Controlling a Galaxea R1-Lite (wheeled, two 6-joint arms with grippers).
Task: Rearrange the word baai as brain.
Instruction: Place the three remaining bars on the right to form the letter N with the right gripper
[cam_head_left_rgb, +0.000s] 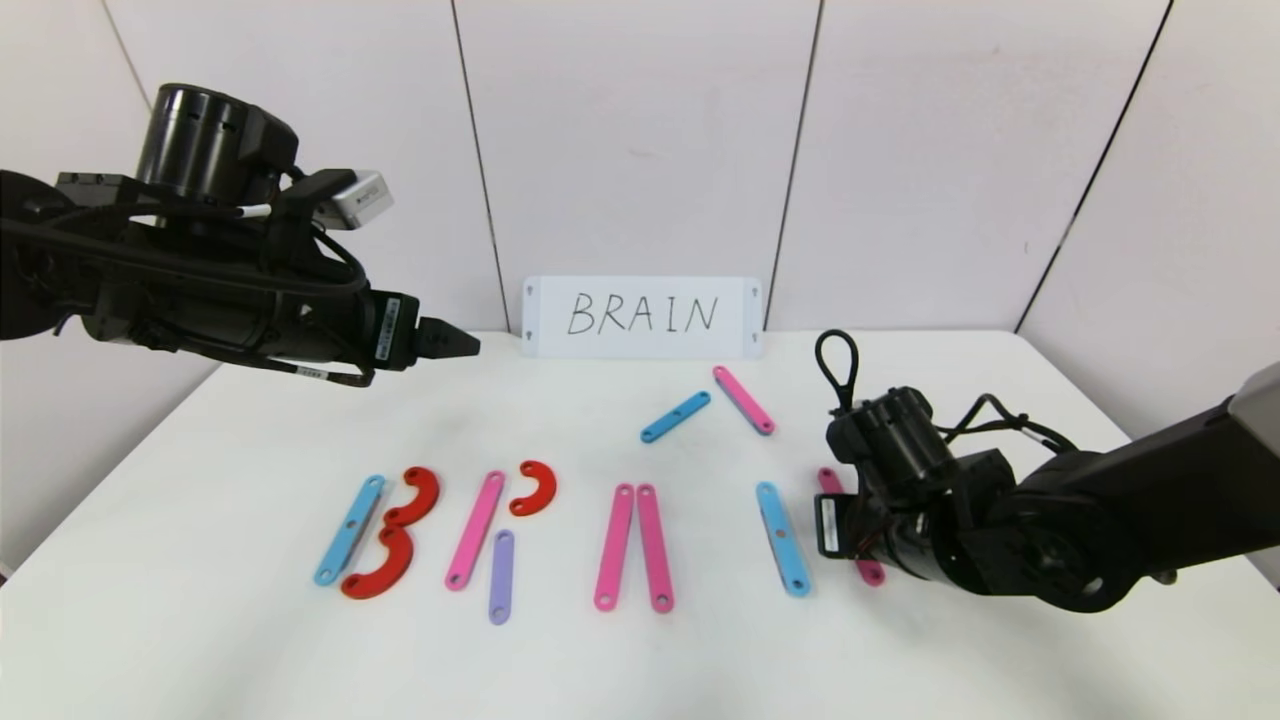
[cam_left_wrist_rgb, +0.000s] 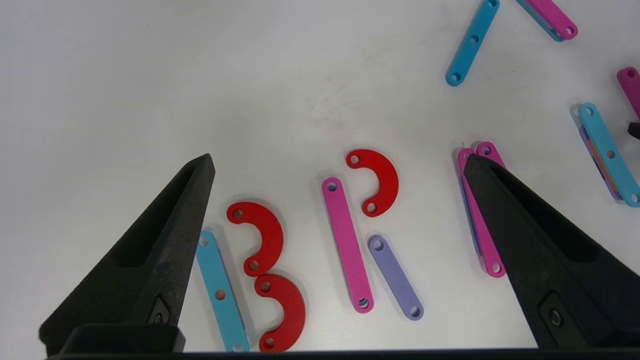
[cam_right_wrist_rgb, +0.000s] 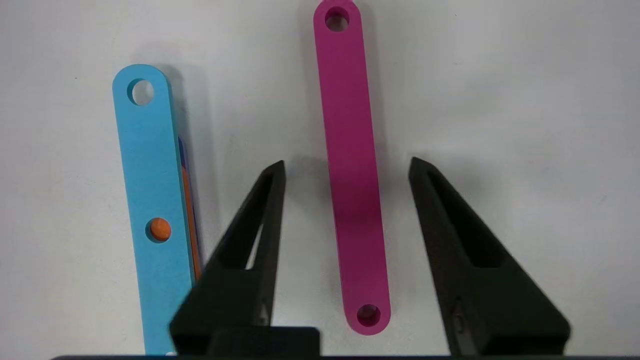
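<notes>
While B and R stand built | A lacks crossbar, N unfinished | right gripper (cam_right_wrist_rgb: 345, 167) fingers part-open astride pink strip (cam_right_wrist_rgb: 352, 165), 3 o'clock, ungripped | left gripper (cam_left_wrist_rgb: 337, 162) wide open, empty.

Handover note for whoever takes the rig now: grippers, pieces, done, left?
Right gripper: open, low over the table, straddling a flat pink plastic strip at the word's right end, not clamping it.
Left gripper: open, empty, raised above the table's left side.
Done: B and R stand at left.
Left: two pink strips lack a crossbar; light-blue strip beside the straddled one; spare blue strip and pink strip lie near the white BRAIN card.
</notes>
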